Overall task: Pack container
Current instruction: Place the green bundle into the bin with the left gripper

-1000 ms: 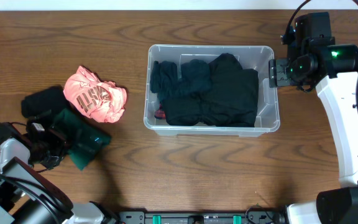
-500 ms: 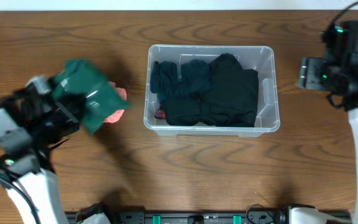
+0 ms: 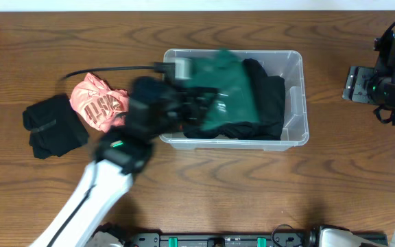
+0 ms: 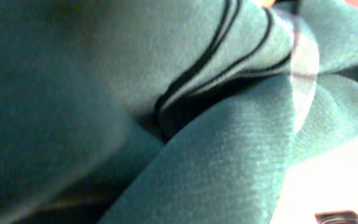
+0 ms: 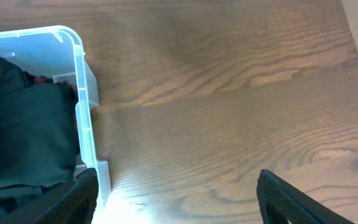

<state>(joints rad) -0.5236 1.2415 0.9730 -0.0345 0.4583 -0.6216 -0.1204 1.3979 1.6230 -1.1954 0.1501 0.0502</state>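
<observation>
The clear plastic container (image 3: 302, 110) stands at the middle of the table with dark clothes (image 3: 269, 103) in it. My left gripper (image 3: 187, 92) is over the container's left part, shut on a green garment (image 3: 228, 86) that hangs above the dark clothes. The left wrist view is filled by this green garment (image 4: 216, 162), and the fingers are hidden. My right gripper (image 5: 179, 208) is open and empty over bare wood, right of the container's wall (image 5: 79, 81). It also shows at the right edge of the overhead view (image 3: 355, 86).
A pink garment (image 3: 98, 103) and a black garment (image 3: 50, 127) lie on the table left of the container. My left arm (image 3: 108, 178) crosses the front left of the table. Bare wood lies in front of and right of the container.
My left arm has swung from the left of the table to over the container, carrying the green garment. My right gripper has pulled back to the right, away from the container's wall.
</observation>
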